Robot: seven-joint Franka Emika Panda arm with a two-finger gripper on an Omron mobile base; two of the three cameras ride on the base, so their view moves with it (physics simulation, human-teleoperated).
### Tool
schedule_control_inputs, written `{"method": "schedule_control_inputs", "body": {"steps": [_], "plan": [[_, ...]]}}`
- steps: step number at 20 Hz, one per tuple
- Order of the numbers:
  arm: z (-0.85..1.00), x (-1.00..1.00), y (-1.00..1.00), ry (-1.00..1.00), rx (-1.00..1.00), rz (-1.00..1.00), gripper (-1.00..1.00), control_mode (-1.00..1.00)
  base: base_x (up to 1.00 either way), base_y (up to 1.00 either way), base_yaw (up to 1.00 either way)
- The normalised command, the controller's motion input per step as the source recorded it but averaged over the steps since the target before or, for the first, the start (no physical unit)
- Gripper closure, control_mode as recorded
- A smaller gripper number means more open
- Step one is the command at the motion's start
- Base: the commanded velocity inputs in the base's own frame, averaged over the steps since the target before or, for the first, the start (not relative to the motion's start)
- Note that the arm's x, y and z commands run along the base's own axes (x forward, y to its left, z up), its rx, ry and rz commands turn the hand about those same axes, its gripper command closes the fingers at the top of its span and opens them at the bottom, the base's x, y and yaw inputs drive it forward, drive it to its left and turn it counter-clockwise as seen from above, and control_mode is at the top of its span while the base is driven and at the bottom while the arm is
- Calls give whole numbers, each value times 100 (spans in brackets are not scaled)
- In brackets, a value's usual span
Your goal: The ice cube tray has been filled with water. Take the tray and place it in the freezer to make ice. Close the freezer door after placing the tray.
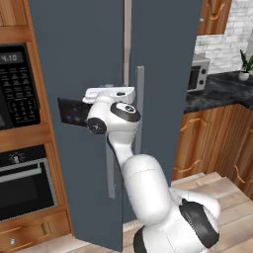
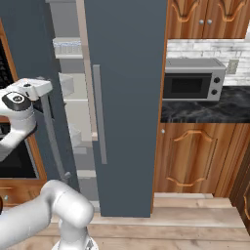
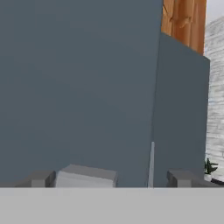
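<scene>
Microwave on dark counter; black wall oven left; plant.

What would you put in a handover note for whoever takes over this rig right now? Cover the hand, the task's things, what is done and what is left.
Hand: open, holding nothing, close up against the freezer door.
Freezer door: ajar; the freezer shelves show through the gap.
Done: cannot tell whether the tray is inside.
Left: check for the tray, then push the door shut.
</scene>
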Motion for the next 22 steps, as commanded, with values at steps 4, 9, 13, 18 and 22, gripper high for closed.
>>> {"method": "schedule_control_inputs", "body": {"steps": [4, 9, 13, 18, 22], "plan": [[26, 89, -52, 12, 16, 35, -100, -100, 0, 0, 0], [26, 100, -38, 22, 14, 32, -100, -100, 0, 0, 0], [30, 96, -11, 25, 6, 28, -100, -100, 0, 0, 0], [35, 91, 0, 25, 1, 23, -100, -100, 0, 0, 0], [48, 88, 0, 25, 0, 18, -100, -100, 0, 0, 0]]}}
